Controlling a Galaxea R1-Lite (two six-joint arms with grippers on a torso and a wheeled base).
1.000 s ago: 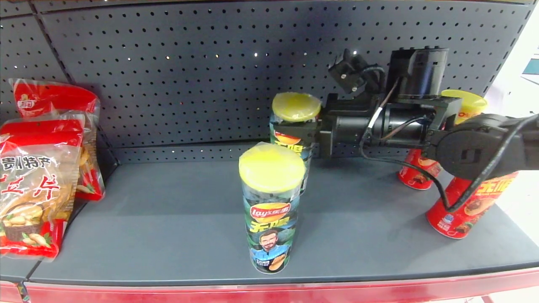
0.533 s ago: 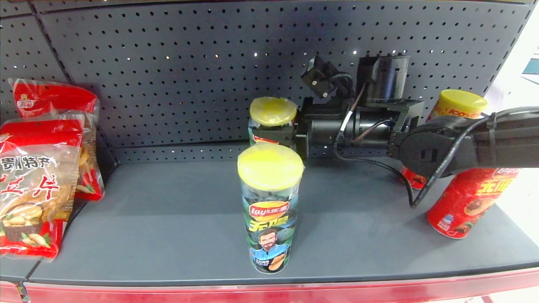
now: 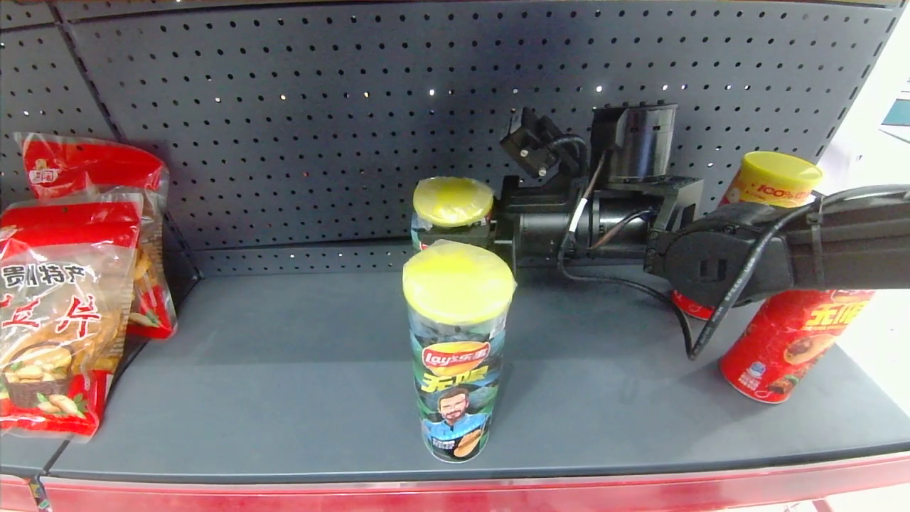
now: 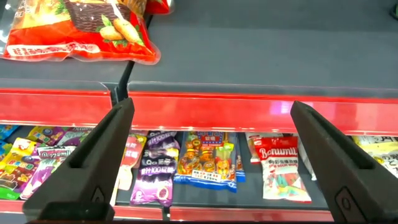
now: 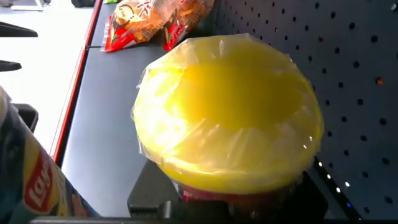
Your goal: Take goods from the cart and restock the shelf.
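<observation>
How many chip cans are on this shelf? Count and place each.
4. Front green can at centre; rear green can behind it, in the right tool; rear red can back right; front red can front right. The arm may hide more.

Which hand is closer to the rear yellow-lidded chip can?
Right. The right hand grips the rear can; the left hand sits open out before the shelf's red front edge.

Grey pegboard back panel point(image 3: 320, 121), stacked red peanut bags point(image 3: 67, 284) at far left against it, front red can point(image 3: 789, 348) at far right, rear red can point(image 3: 775, 178) yellow-lidded just behind it, small snack packets point(image 4: 205, 158) in a row beneath red edge strip point(image 4: 249, 112).
</observation>
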